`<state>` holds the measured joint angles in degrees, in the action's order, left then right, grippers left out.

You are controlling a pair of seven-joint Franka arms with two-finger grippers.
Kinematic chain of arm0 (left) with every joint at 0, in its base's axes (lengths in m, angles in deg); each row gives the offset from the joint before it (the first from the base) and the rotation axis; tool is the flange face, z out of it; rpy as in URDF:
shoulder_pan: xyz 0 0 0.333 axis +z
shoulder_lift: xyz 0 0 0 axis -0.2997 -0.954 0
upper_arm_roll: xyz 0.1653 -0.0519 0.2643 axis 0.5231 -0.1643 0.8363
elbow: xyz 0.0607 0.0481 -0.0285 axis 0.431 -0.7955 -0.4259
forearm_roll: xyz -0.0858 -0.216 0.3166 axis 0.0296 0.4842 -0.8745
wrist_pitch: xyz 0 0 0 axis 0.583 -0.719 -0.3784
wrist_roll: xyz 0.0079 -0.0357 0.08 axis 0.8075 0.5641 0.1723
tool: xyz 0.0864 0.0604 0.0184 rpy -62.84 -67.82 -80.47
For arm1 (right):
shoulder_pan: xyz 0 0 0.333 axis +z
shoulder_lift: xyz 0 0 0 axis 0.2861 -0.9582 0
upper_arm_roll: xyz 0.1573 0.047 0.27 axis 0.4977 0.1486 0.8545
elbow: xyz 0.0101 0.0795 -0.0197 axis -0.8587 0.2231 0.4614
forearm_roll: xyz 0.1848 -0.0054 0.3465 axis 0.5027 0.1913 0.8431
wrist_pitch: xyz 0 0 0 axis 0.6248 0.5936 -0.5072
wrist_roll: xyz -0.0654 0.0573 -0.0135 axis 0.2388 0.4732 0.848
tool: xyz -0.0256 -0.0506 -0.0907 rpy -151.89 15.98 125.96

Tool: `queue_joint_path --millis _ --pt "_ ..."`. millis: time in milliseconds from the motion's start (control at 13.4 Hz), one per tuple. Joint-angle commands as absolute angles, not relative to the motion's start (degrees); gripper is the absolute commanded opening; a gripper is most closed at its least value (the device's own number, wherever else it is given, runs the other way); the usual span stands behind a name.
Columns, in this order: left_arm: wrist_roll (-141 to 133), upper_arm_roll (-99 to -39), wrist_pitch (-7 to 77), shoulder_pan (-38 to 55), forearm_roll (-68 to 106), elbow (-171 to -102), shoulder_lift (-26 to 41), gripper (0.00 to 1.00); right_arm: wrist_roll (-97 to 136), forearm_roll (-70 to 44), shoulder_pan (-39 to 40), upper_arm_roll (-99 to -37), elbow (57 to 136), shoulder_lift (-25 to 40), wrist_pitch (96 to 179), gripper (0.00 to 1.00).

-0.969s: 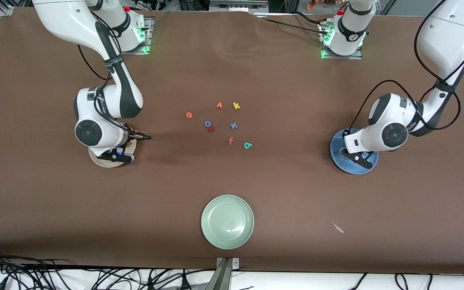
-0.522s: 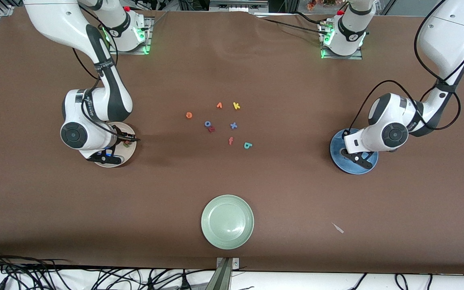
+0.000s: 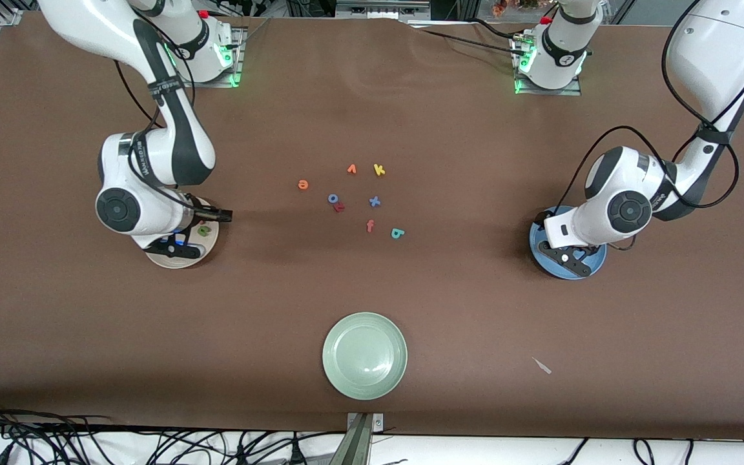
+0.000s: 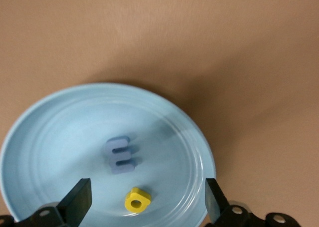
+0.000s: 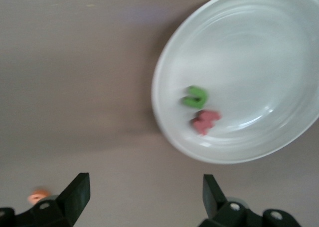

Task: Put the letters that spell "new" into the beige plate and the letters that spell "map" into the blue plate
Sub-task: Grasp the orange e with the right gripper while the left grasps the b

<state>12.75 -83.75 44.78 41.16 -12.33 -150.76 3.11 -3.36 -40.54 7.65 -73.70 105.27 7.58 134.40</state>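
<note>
Three plates: beige plate [image 3: 181, 248] toward the right arm's end of the worktop [image 3: 372, 303], blue plate [image 3: 567, 258] toward the left arm's end, pale green plate [image 3: 364, 356] nearest the front camera.
Left tool [image 4: 144, 207]: over the blue plate, fingers [image 4: 77, 202] spread wide, nothing between them.
Right tool [image 5: 142, 199]: over the edge of the beige plate, on the side toward the loose letters, fingers [image 5: 75, 192] spread wide, nothing between them.
Blue plate contents: blue m [image 4: 120, 156] and yellow p [image 4: 137, 199] lying near each other, apart, on the plate's floor.
Beige plate contents: green n [image 5: 195, 97] and pinkish-red w [image 5: 205, 121] just beside each other; I cannot tell whether they touch.
Orange e [image 3: 303, 185]: on the bare worktop, at the right arm's end of the loose cluster.
Teal a [image 3: 397, 233]: on the bare worktop, at the cluster's edge nearest the front camera.
Other loose letters: orange v [image 3: 351, 169] and yellow k [image 3: 379, 170] farthest from the front camera; blue o [image 3: 332, 198] touching a small red letter [image 3: 340, 207]; blue x [image 3: 374, 201]; pinkish-red f [image 3: 369, 225] near the teal a.
Scrap: a small pale sliver [image 3: 542, 365] on the worktop, well apart from the plates.
</note>
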Motion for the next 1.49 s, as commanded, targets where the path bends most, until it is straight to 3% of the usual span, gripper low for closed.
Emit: queue_joint_path --millis 0,298,671,1267,1416 --pt "11.4 -85.9 43.9 41.2 -12.5 -149.8 4.1 1.0 -10.8 -39.5 7.7 -69.3 108.8 11.7 135.4 1.0" --pt "4.7 -86.7 44.0 38.8 -12.5 -149.4 3.8 1.0 -18.9 -39.5 7.8 -62.0 119.9 16.9 148.7 1.0" --pt "1.6 -86.6 43.6 36.3 -3.7 -146.1 3.6 1.0 -29.7 -40.0 8.2 -52.6 126.3 17.7 161.1 1.0" --pt "-29.1 -85.9 43.8 22.0 -0.1 -135.7 -6.6 1.0 -29.5 -43.5 11.3 -51.8 131.2 13.1 175.0 1.0" --pt "-37.1 -82.5 43.8 16.4 -0.5 -133.4 -8.1 1.0 -29.3 -44.8 11.3 -51.8 131.1 12.3 175.3 1.0"
